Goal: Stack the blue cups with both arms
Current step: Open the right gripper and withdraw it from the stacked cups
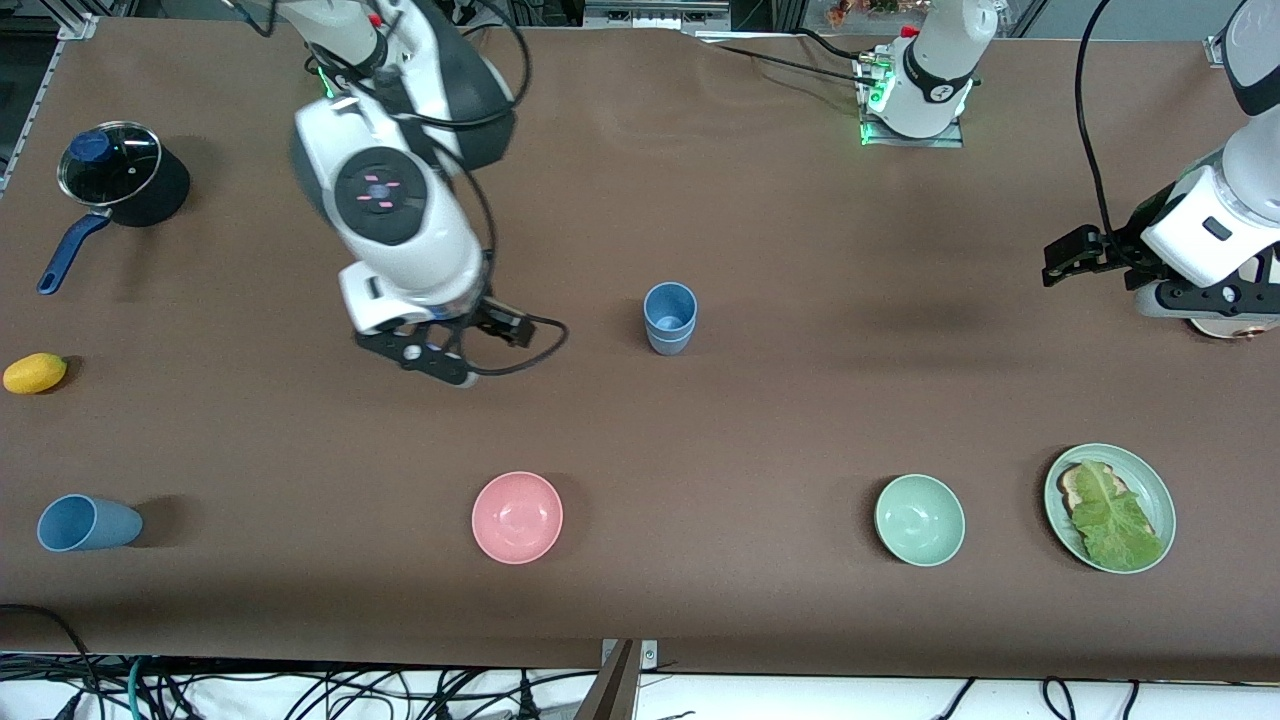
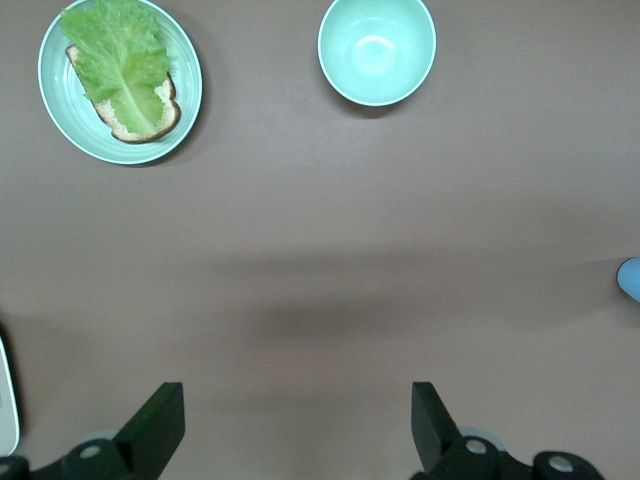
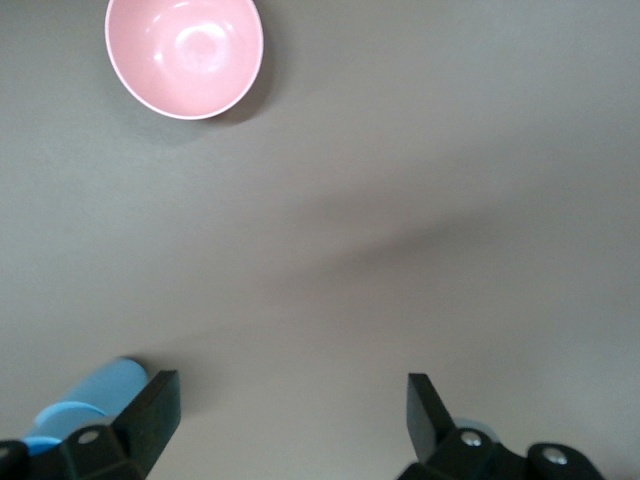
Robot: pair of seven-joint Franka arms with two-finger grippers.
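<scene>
In the middle of the frame the stacked blue cups (image 1: 670,318) stand upright on my desk (image 1: 760,400). My right pincer (image 1: 440,362) hangs open and empty at center-left; my left pincer (image 1: 1075,255) waits open at the right edge.

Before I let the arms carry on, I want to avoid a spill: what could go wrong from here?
1. The stacked blue cups stand upright and tall; the open right gripper hangs high and off to one side of them, but a low sideways sweep could topple them.
2. The lone blue cup lies on its side and may roll if nudged.
3. The open left gripper waits over the left arm's end of the table.
</scene>
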